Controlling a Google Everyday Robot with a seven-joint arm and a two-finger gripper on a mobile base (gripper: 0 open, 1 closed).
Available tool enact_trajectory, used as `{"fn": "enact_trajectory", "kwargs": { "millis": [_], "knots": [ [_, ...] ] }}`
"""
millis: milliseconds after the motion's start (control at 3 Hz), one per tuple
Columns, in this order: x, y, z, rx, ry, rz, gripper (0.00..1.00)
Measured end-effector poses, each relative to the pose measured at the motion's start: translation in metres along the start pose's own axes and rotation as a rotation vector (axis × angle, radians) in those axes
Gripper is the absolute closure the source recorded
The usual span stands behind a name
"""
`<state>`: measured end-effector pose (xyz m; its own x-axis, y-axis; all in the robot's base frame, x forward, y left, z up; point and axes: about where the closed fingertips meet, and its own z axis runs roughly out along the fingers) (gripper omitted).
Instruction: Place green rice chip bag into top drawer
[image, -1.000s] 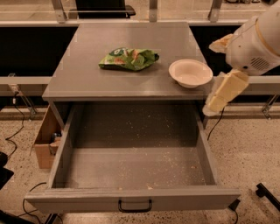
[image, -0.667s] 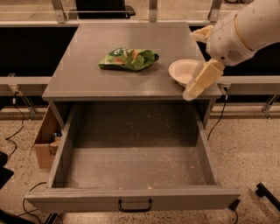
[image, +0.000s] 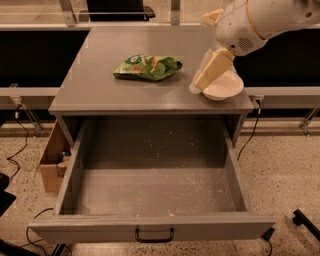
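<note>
The green rice chip bag (image: 148, 67) lies crumpled on the grey cabinet top (image: 100, 85), left of centre. The top drawer (image: 150, 227) stands pulled wide out below it, with crumbs on its floor and a small black handle (image: 154, 235) on its front. My gripper (image: 202, 82) hangs from the white arm (image: 255, 22) at the upper right. Its cream fingers point down and to the left over the cabinet top, to the right of the bag and apart from it. It holds nothing.
A white bowl (image: 221, 86) sits on the cabinet top at the right, just behind my gripper. A cardboard box (image: 51, 162) stands on the floor left of the cabinet. Cables run along the floor on both sides.
My arm has swung left and inward, from beside the cabinet's right edge to over the cabinet top, past the bowl toward the bag. Bag, bowl and drawer have not moved.
</note>
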<state>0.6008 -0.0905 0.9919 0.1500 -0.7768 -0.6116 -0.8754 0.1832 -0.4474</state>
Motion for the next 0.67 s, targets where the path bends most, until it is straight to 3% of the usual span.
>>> {"fn": "enact_trajectory", "kwargs": {
  "millis": [333,667],
  "knots": [
    [-0.005,-0.014,0.020,0.004,-0.018,-0.013,0.00],
    [-0.003,-0.043,0.061,-0.015,-0.006,-0.043,0.00]
  ]
}}
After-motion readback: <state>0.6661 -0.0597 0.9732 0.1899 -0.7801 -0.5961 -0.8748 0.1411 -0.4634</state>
